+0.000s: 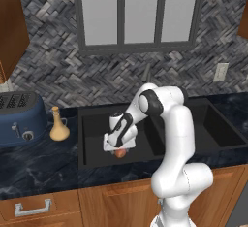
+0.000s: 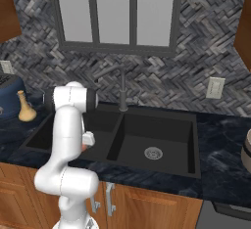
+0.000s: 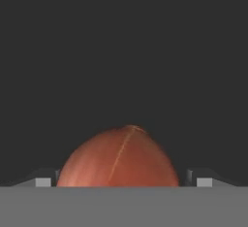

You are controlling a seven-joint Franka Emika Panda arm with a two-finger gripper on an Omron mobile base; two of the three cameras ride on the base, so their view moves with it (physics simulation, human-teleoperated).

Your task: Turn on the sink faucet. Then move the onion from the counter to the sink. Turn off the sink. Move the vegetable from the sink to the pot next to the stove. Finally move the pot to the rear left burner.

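Observation:
The orange-red onion [image 3: 121, 158] lies on the floor of the left basin of the black sink [image 2: 157, 125]. My gripper [image 3: 123, 181] is lowered over it, open, with one dark fingertip [image 3: 44, 181] on either side of the onion and close to its flanks. From the left base view the white hand reaches down into the basin, and the onion [image 1: 120, 153] peeks out just under the gripper [image 1: 119, 148]. The dark faucet [image 2: 122, 88] stands behind the divider between the basins, and I see no water stream. The tan pot [image 2: 247, 157] sits at the right edge on the counter [image 1: 38, 165].
A blue toaster [image 1: 19, 119] and a tan narrow-necked vase [image 1: 59, 125] stand on the counter left of the sink. The right basin has a silver drain [image 2: 153, 152]. A window and a herringbone tile wall rise behind the faucet. Wooden cabinets run below the counter.

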